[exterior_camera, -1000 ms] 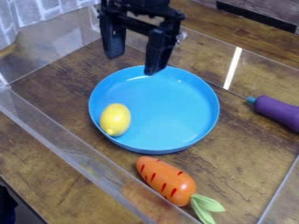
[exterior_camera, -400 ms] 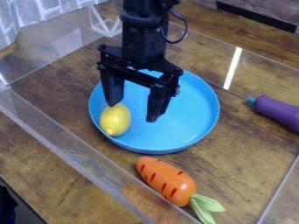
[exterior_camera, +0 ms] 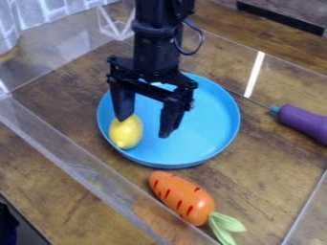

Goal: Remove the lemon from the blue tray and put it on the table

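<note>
Camera view: small yellow oval toy lemon [exterior_camera: 124,132] just left of black gripper [exterior_camera: 144,122], jaws spread wide, empty, over round blue plastic tray [exterior_camera: 211,120].

Black arm [exterior_camera: 160,29], looping cable, black two-fingered gripper [exterior_camera: 147,120].

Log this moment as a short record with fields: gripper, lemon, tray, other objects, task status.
gripper: black gripper, jaws open, pointing down over the left part of the tray
lemon: yellow lemon lying in the tray near its left rim, beside the gripper's left finger, not gripped
tray: round blue tray flat on the wooden table
other objects: orange carrot with green leaves in front of the tray; purple eggplant at the right edge
task status: lemon not yet lifted out
</note>
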Controlling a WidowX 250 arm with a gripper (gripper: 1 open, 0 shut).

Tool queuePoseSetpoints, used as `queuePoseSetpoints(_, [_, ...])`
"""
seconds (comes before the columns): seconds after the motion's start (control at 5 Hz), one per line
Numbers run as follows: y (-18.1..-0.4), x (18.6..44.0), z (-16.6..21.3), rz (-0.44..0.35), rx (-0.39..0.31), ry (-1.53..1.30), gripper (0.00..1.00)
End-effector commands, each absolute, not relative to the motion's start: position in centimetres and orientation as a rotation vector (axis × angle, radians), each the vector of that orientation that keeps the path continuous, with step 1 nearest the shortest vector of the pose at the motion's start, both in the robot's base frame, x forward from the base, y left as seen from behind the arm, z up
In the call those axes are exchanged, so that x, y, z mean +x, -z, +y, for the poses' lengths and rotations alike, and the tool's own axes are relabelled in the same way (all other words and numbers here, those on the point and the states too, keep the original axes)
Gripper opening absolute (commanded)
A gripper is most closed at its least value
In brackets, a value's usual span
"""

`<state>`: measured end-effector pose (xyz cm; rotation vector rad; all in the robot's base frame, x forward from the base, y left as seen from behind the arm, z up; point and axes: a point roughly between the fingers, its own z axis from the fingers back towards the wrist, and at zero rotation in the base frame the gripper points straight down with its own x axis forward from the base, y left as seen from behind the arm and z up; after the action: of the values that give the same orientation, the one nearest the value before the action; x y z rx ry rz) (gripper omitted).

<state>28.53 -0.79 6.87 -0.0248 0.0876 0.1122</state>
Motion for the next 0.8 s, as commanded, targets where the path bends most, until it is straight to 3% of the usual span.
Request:
queuePoseSetpoints(0.0, [-8.0, 29.7, 0.7, 0.022, -0.028, -0.139, 1.0])
queuePoseSetpoints(0.6, [-6.4, 29.2, 4.1, 0.001, -0.058, -0.192, 1.0])
